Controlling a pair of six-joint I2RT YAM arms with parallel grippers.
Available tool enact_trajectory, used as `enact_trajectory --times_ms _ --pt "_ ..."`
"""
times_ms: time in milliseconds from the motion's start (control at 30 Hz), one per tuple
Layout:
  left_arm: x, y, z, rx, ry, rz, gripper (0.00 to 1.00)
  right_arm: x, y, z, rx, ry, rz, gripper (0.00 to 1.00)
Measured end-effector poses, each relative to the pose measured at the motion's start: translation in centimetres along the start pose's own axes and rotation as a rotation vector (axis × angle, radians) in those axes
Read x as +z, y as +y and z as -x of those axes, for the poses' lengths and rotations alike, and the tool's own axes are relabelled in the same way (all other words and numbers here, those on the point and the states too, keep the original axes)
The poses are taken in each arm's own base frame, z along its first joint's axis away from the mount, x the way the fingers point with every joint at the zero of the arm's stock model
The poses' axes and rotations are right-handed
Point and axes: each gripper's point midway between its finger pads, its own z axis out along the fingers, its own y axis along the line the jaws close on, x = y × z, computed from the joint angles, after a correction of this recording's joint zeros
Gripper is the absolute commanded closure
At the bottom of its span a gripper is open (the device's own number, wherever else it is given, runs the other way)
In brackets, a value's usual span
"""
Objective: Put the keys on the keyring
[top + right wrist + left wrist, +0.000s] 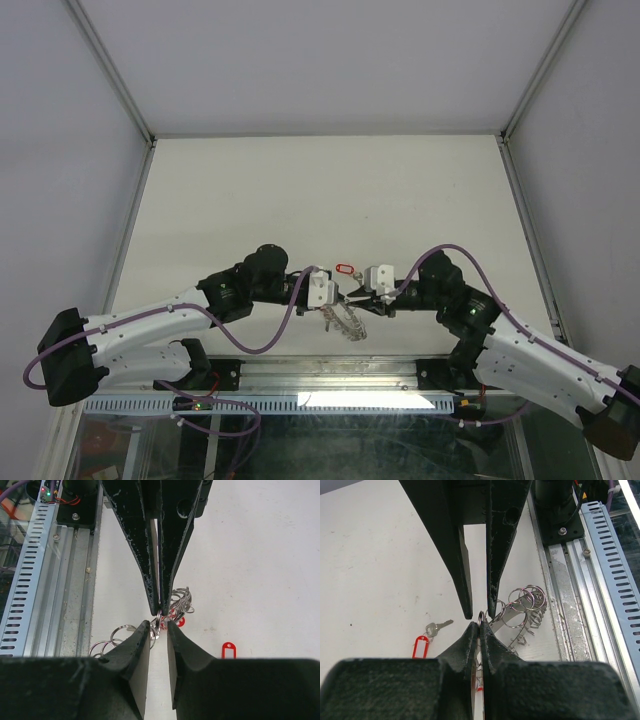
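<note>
White tabletop (320,190), enclosed by pale walls, was recorded from above and from both wrists. 2 arms were positioned tip to tip near its front edge. The left gripper (480,628) was seen fully closed on a loop of the keyring (530,600), its bunched keys spread toward the metal rail (570,580). The right gripper (159,626) was seen slightly parted, that loop between its tips, unclamped. The red-tagged key (421,646) was seen flat on the table just beyond both grippers, touched by neither.
</note>
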Motion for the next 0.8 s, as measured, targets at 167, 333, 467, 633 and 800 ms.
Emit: enact_trajectory --times_ms 167,333,467,633,800 --pt "0.02 -0.01 -0.03 -0.001 0.001 0.000 1.00 0.34 -0.19 -0.13 0.002 0.002 0.001 0.82" --pt "0.03 0.00 -0.06 -0.001 0.002 0.000 1.00 0.47 -0.23 -0.26 0.005 0.006 0.002 0.90" --pt "0.04 0.03 -0.05 -0.001 0.002 0.000 1.00 0.50 -0.16 -0.29 0.008 0.007 0.006 1.00" --pt "0.04 0.04 -0.03 -0.002 0.002 0.000 0.91 0.48 -0.15 -0.27 0.008 0.006 0.006 1.00" --pt "-0.21 0.34 0.85 -0.005 -0.025 0.019 0.72 0.25 -0.27 0.12 0.003 -0.006 -0.007 1.00"
